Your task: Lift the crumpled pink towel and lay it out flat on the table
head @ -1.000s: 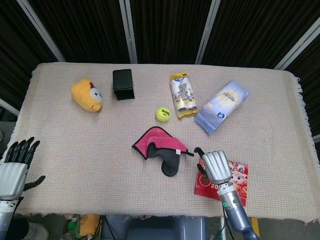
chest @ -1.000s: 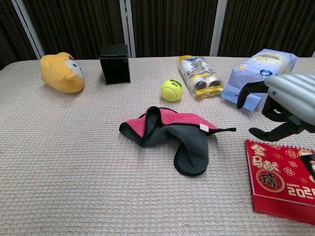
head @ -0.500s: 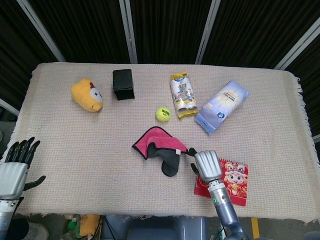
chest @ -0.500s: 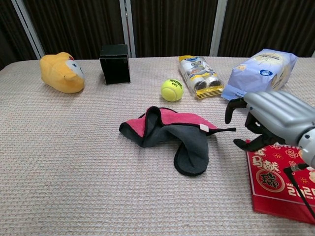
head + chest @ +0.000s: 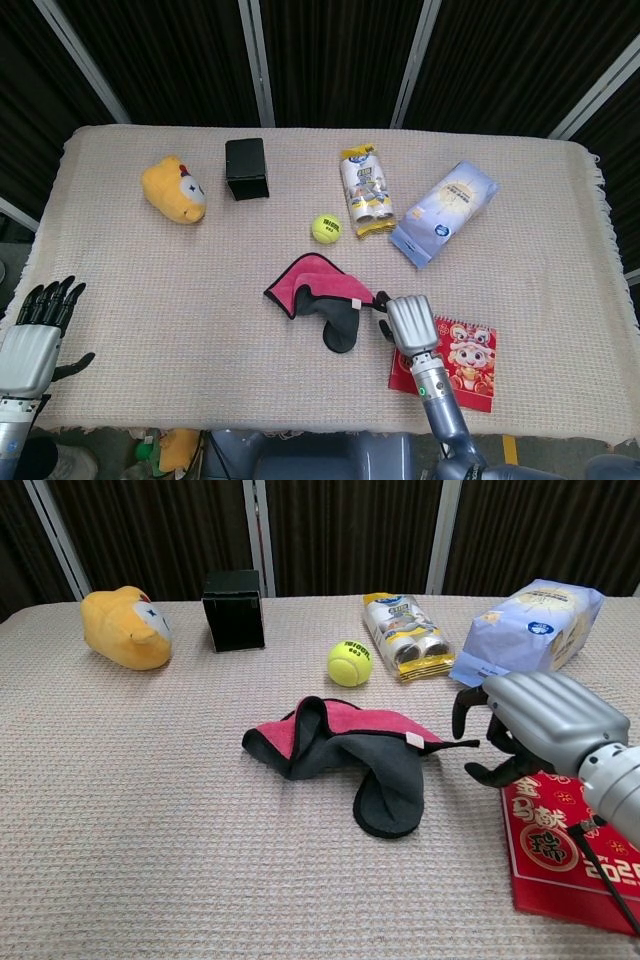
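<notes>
In the middle of the table (image 5: pixel 560 200), seen from the head view, the pink towel (image 5: pixel 322 294) lies crumpled with a dark grey flap folded out toward the front edge. The right hand (image 5: pixel 405 322) sits just beside the towel's right corner, its silver back up, dark fingers curled down; whether they touch the cloth cannot be told here. The left hand (image 5: pixel 32 335) waits at the front left corner, fingers spread, holding nothing. A tennis ball (image 5: pixel 325 228) lies just behind the towel.

In the chest view, the towel (image 5: pixel 345 750) rests bunched on the cloth, its thin corner strip pointing at the right hand (image 5: pixel 530 725), whose bent fingers (image 5: pixel 462 708) stand apart around nothing, above the edge of a red booklet (image 5: pixel 565 850). The left hand does not show here.
</notes>
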